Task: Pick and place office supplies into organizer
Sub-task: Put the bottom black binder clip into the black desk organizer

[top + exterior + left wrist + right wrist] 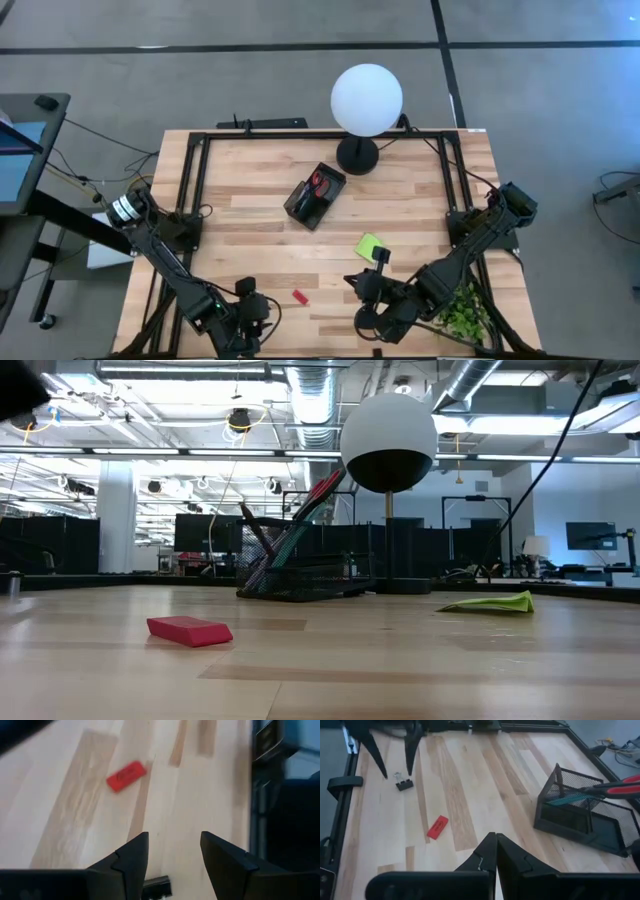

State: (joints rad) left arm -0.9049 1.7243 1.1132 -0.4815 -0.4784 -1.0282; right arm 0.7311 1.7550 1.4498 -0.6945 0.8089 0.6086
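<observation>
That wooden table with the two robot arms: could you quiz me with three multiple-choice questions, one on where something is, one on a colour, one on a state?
1. Where are the red-handled scissors?
A. flat on the table
B. standing in the black mesh organizer
C. in a gripper

2. What colour is the sticky-note pad?
A. lime green
B. blue
C. white

3. How are the left gripper's fingers?
A. apart, holding nothing
C. shut on the red eraser
B. clamped on a pen

Answers:
1 B, the red handles stick out of the organizer.
2 A, it shows bright lime green on the wood.
3 A, bare table shows between the fingers, with the black binder clip below them and the red eraser lying apart.
</observation>
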